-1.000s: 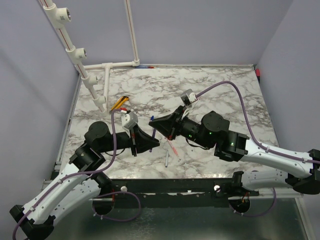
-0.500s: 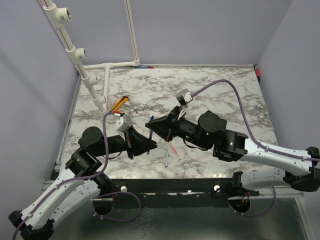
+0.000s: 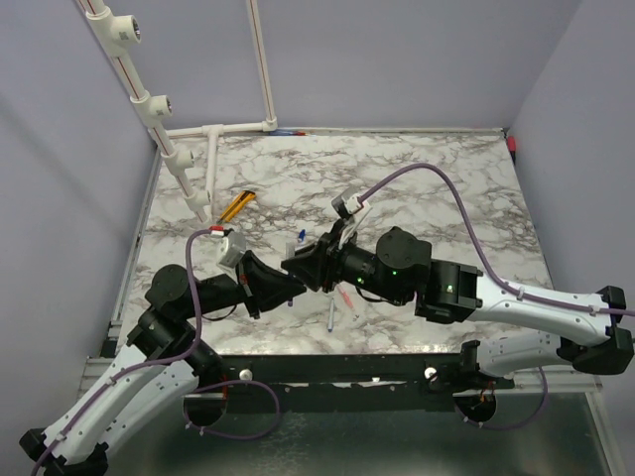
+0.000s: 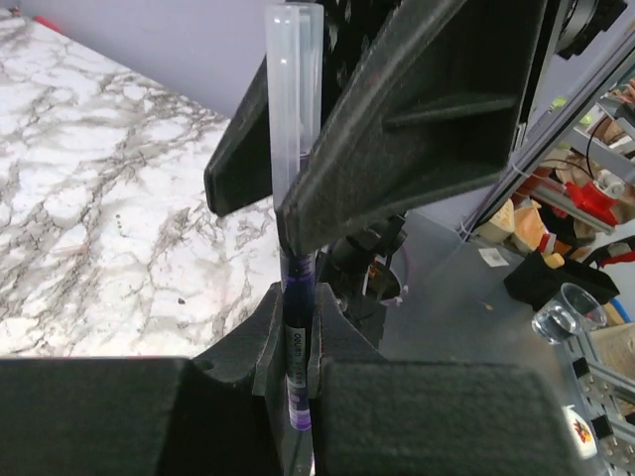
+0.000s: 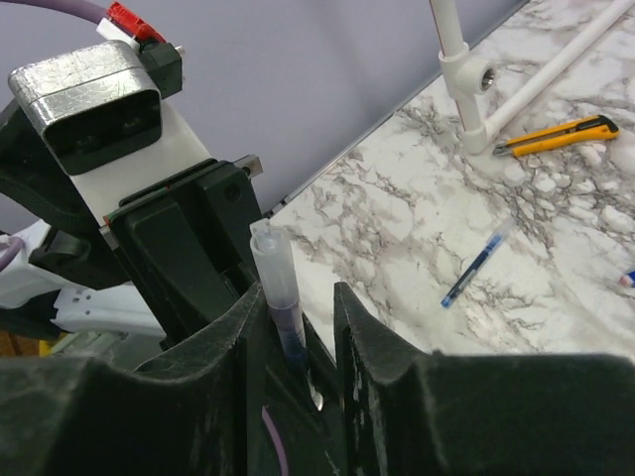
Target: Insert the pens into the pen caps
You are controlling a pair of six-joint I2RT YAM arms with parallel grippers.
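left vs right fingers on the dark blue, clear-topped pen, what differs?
Left fingers are clamped on the dark blue, clear-topped pen; right fingers stand apart either side of it. Left fingers grip its dark lower part; right fingers sit higher, by the clear part. Shared: black, meeting at that pen.

glossy marbled table (image 3: 446, 188); smooth, translucent plastic pen (image 4: 284, 119) barrel.

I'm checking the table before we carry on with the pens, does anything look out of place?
A yellow-and-black utility knife lies on the marble table close to the white pipe frame, a cutting tool among pens. Otherwise nothing stands out: the red pen and the whitish pen lie flat, and nothing spilled or broken shows.
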